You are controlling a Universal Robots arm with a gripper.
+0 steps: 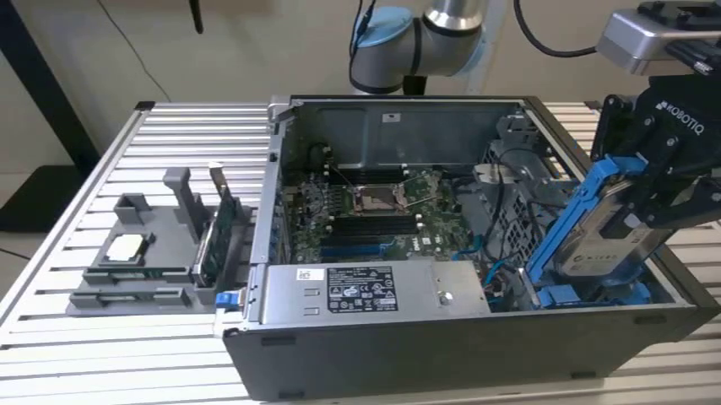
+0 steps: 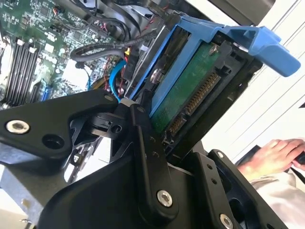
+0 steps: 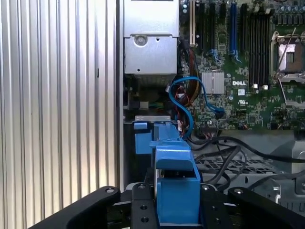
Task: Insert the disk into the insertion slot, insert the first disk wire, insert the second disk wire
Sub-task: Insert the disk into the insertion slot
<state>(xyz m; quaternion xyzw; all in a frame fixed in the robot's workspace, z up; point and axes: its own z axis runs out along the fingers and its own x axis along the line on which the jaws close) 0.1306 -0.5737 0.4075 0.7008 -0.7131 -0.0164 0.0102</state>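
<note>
My gripper [image 1: 659, 190] is shut on the disk [image 1: 597, 232], a silver drive in a bright blue carrier. It holds the disk tilted on edge at the exterior view's right end of the open computer case. The disk's lower end reaches down to the insertion slot [image 1: 592, 295], a bay with blue clips. In the second wrist view, the disk [image 2: 200, 81] shows its green board and connector between the black fingers [image 2: 143, 138]. The first wrist view looks down the carrier [image 3: 176, 176] toward the slot's blue clips [image 3: 143, 138]. A blue cable [image 3: 183, 102] and black cables [image 3: 224, 145] lie loose beside the bay; I cannot tell which are the disk wires.
The grey power-supply box [image 1: 372, 291] sits along the case's front wall, with the motherboard [image 1: 383, 211] behind it. A grey fixture [image 1: 147, 253] holding parts stands on the slatted table [image 1: 67, 354] at the exterior view's left. A person's hand [image 2: 276, 152] rests beyond the case.
</note>
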